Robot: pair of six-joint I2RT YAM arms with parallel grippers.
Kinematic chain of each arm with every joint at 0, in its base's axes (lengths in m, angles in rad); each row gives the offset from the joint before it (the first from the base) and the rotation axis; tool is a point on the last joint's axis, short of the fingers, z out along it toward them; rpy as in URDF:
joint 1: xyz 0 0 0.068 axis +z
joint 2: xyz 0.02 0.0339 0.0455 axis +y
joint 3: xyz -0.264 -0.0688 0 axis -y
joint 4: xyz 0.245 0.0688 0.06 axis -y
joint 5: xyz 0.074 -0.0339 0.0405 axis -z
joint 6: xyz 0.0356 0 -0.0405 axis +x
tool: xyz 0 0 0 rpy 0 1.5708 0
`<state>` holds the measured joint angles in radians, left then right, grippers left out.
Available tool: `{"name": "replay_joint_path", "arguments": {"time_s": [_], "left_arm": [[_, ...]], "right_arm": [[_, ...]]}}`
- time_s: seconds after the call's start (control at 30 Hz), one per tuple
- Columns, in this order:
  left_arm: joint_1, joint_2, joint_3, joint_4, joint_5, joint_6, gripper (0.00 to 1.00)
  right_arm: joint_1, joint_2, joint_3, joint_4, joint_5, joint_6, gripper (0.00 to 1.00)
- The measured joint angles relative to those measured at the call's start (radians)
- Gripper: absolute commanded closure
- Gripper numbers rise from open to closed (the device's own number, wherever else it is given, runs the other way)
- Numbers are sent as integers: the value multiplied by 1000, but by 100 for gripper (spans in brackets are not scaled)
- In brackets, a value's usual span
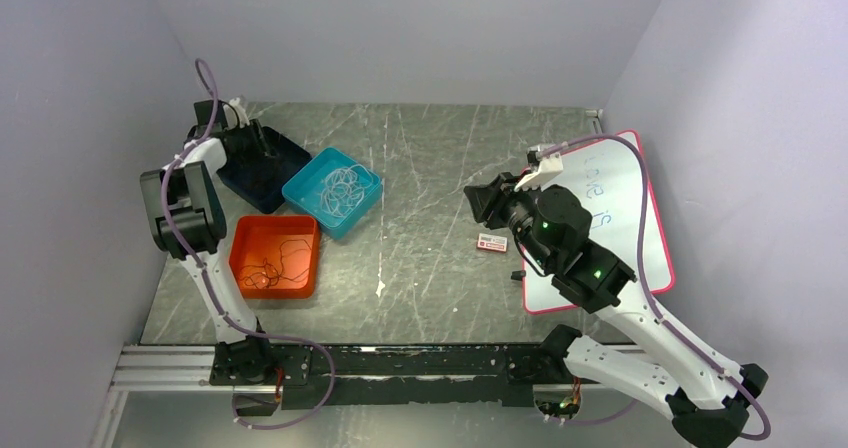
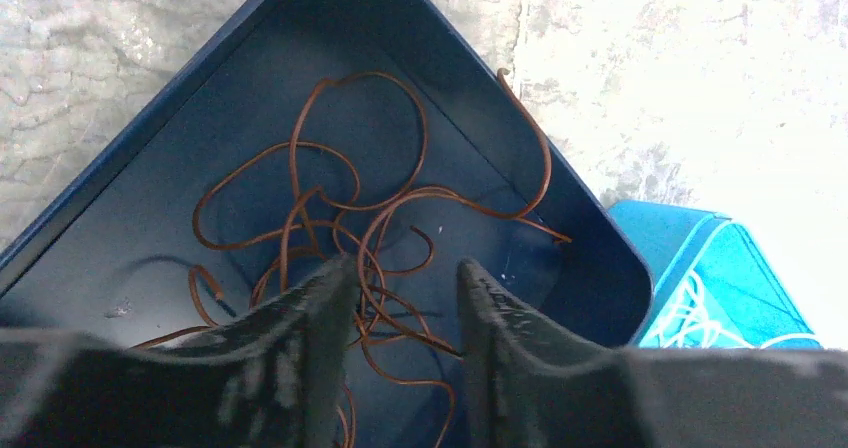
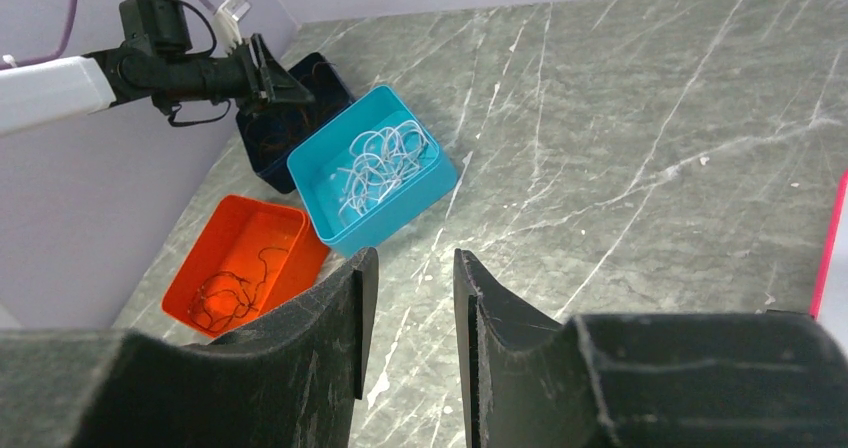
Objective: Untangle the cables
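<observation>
Left gripper [image 2: 400, 273] parted, empty, above navy tray [image 2: 140, 158] of brown cables [image 2: 345, 203]; right gripper [image 3: 408, 263] parted, empty. We log white cables [image 3: 383, 160] in teal tray [image 3: 392, 218], dark cables [image 3: 225, 293] in orange tray [image 3: 250, 236].

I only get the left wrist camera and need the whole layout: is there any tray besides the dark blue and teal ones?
Observer: Yes, an orange tray beside the teal tray, on its near side.
Operator: Anything in it?
Observer: Thin dark wires, loosely tangled.
Operator: And on the right?
Observer: The right gripper hangs over the table, right of the trays, open, holding nothing.
</observation>
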<state>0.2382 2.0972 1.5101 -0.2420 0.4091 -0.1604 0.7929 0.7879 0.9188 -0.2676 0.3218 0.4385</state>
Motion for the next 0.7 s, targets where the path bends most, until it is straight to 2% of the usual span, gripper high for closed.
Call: {"name": "replay_joint_path", "arguments": {"time_s": [0.33, 0.7], "left_arm": [[-19, -39, 10, -37, -47, 10, 33], [-19, -225, -18, -38, -82, 14, 18]], "right_arm": [[0, 0, 0, 0, 0, 1, 62], [0, 8, 0, 0, 0, 2, 61]]}}
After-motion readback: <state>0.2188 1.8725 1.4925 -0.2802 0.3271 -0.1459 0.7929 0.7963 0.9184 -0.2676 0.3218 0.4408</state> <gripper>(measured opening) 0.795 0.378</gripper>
